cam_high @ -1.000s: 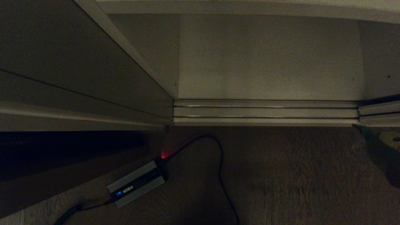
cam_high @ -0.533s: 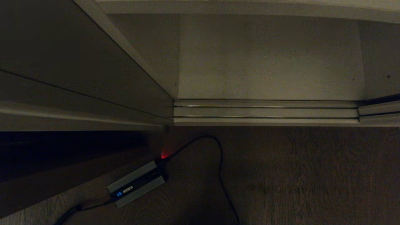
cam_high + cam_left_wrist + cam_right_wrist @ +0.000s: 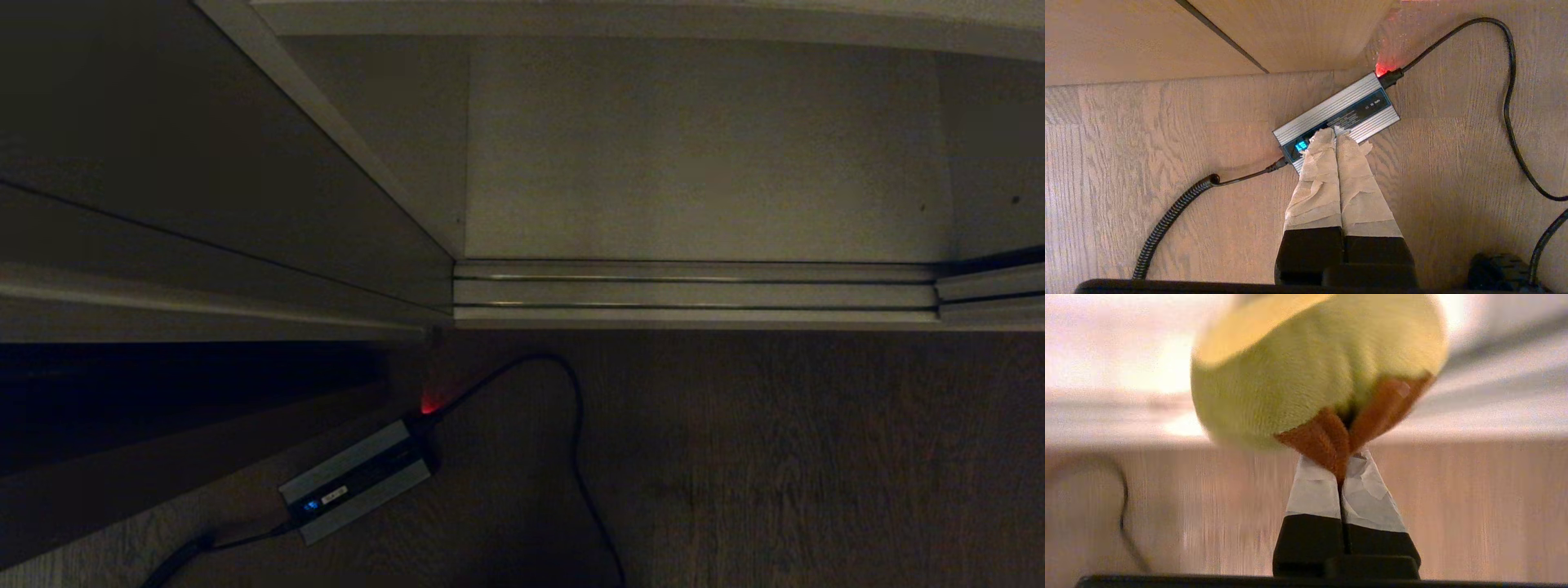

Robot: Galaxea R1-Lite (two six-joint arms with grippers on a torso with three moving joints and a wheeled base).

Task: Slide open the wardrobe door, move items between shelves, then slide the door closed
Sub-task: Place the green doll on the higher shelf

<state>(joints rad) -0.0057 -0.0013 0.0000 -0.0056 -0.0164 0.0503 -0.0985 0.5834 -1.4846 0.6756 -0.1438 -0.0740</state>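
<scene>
The green avocado plush hangs from my right gripper, which is shut on one of its brown legs above the wooden floor. Neither shows in the head view. The sliding wardrobe door stands pushed to the left, so the wardrobe is open. Its off-white bottom shelf lies bare behind the ribbed floor track. My left gripper hangs shut and empty over the grey box.
The grey box lies on the floor left of the opening, with a red light at one end. Its black cable loops across the floor before the track. A coiled lead runs off the other end.
A second ago the green plush showed at the right edge of the head view; it has since moved out of it. The left arm and the camera stayed still.
</scene>
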